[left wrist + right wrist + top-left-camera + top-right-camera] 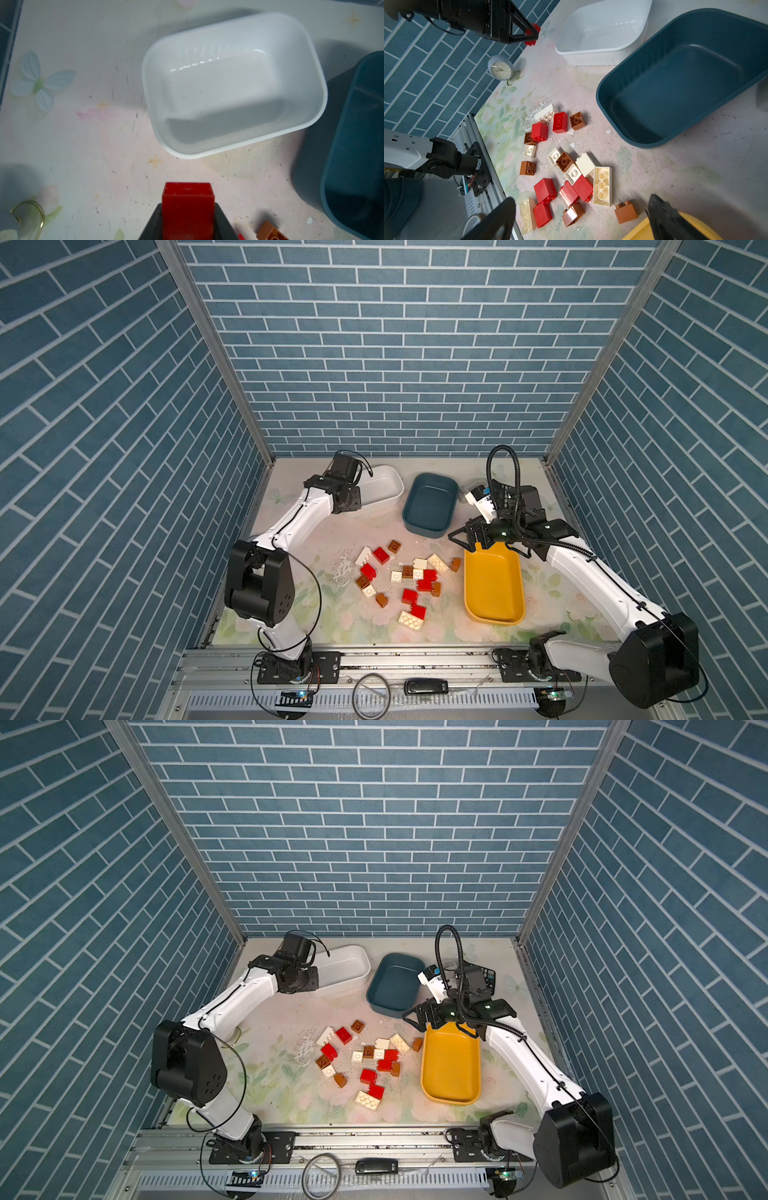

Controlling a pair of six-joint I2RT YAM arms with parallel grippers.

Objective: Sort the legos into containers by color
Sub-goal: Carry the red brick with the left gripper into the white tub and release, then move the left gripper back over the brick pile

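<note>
A floral-patterned counter (316,614) sits between blue brick-patterned walls (124,406). The left gripper (188,207) is clamped on a red brick (188,197), its jaws pinching the brick's two sides. The white tub (218,87) lies just ahead of this gripper, with the teal tub (353,145) beside the white one. The right gripper (461,542) is spread wide with nothing between its jaws and hangs over the far end of the yellow tub (492,585). The loose legos (545,190), red, brown and cream, lie scattered on the counter below and ahead of the right gripper, near the yellow tub.
</note>
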